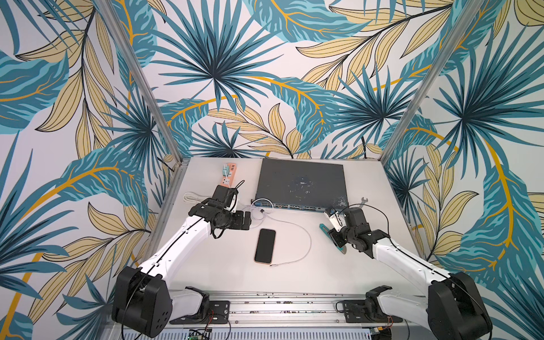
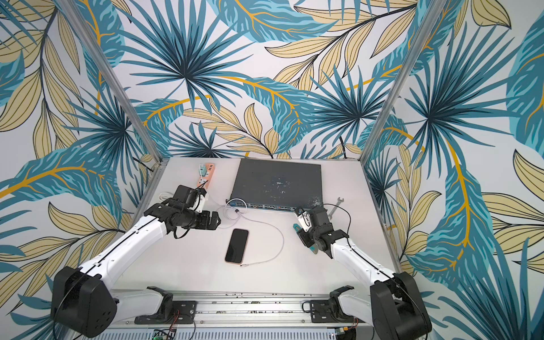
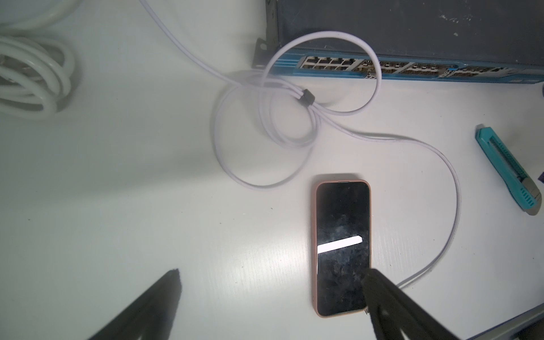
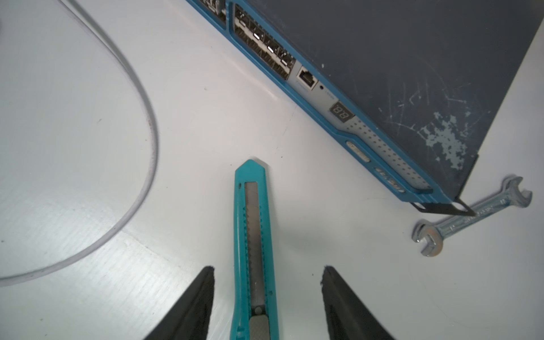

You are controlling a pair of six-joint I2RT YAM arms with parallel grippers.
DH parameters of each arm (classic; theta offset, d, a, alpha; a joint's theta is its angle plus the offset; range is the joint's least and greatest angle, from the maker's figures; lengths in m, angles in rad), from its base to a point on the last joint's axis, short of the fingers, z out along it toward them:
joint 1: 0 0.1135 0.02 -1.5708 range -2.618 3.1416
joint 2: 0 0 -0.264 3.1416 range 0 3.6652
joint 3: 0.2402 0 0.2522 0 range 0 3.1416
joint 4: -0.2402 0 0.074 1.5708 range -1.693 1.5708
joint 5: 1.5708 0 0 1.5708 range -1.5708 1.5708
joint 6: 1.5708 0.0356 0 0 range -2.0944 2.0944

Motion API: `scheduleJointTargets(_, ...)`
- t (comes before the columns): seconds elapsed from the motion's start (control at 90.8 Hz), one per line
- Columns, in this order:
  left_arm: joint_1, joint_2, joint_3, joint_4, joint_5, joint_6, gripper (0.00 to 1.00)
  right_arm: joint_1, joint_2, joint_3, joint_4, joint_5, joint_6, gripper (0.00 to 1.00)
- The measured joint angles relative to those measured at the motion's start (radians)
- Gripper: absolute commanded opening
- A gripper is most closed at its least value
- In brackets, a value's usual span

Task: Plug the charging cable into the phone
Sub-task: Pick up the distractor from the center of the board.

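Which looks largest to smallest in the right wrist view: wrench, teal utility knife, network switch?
1. network switch, even though the frame crops it.
2. teal utility knife, partly cropped; it lies nearest the camera, which enlarges it.
3. wrench, clearly the smallest.

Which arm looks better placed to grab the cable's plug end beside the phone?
Probably left. The left gripper, jaws wide open, hovers close beside the phone and charging cable. The right gripper straddles a teal utility knife, seemingly farther from the plug.
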Motion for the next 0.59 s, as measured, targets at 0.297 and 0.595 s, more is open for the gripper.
scheduleJointTargets(0.297, 0.001, -0.011, 0.0, -0.005, -0.001, -0.011, 1.0, -0.039, 0.229, 0.061, -0.023, -0.085, -0.017, 0.73)
scheduleJointTargets(0.595, 0.005, -0.033, -0.001, -0.019, -0.005, -0.021, 1.0, -0.084, 0.319, 0.146, -0.044, -0.142, -0.051, 0.52)
